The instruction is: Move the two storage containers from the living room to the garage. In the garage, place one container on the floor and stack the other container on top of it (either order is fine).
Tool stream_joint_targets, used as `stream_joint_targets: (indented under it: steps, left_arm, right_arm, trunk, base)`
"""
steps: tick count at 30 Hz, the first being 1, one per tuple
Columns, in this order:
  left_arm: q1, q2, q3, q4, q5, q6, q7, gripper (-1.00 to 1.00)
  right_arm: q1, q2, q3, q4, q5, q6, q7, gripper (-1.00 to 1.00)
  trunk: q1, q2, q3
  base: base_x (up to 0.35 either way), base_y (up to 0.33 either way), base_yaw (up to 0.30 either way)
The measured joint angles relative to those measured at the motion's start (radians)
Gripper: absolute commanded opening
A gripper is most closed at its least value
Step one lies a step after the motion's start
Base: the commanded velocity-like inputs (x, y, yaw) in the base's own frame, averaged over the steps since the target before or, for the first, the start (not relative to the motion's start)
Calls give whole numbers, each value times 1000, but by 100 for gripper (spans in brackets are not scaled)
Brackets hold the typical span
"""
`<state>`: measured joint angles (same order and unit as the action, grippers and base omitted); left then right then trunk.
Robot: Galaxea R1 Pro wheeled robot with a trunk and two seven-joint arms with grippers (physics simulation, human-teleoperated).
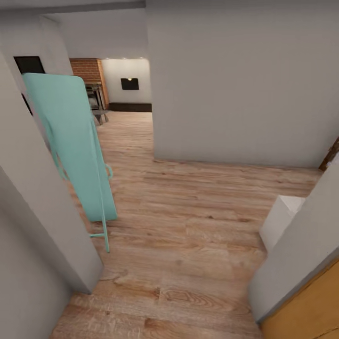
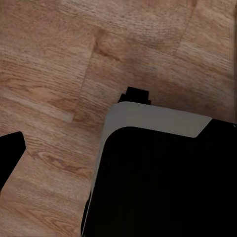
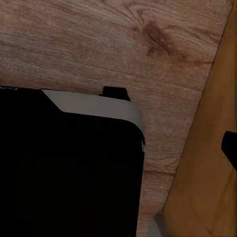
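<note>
The two storage containers are out of view. I am on a light wood-plank floor (image 1: pixel 188 226) in a passage between pale grey walls. In the left wrist view, one dark fingertip (image 2: pixel 10 150) of my left gripper hangs over the planks beside my own black, grey-rimmed base (image 2: pixel 163 182). In the right wrist view, a dark fingertip (image 3: pixel 230 148) sits in front of an orange wooden panel (image 3: pixel 207 163), next to the same black base (image 3: pixel 69 168). Nothing is seen held in either gripper, and the jaws' spacing is hidden.
A turquoise folded frame (image 1: pixel 70 141) stands on the floor beyond the left wall corner (image 1: pixel 47 226). Ahead stands a grey wall block (image 1: pixel 235 84), with an opening to its left onto a brick wall (image 1: pixel 87 70). A white box (image 1: pixel 280 219) and an orange door (image 1: pixel 310 306) are at the right.
</note>
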<state>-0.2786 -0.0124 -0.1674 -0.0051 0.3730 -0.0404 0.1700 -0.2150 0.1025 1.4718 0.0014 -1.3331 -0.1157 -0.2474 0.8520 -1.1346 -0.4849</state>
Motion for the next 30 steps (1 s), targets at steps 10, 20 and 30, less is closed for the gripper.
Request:
stream_joint_targets:
  steps: [10,20,30]
  left_arm:
    - [0,0,0,0,-1,0,-1,100]
    - [0,0,0,0,-1,0,-1,100]
    - [0,-1,0,0,-1,0,-1,100]
  right_arm:
    - [-1,0,0,0,0,0,0,100]
    - [-1,0,0,0,0,0,0,100]
    - [0,0,0,0,1,0,0,100]
  trunk:
    - [0,0,0]
    - [0,0,0]
    - [0,0,0]
  base:
    - [322,0,1]
    - [322,0,0]
    - [322,0,0]
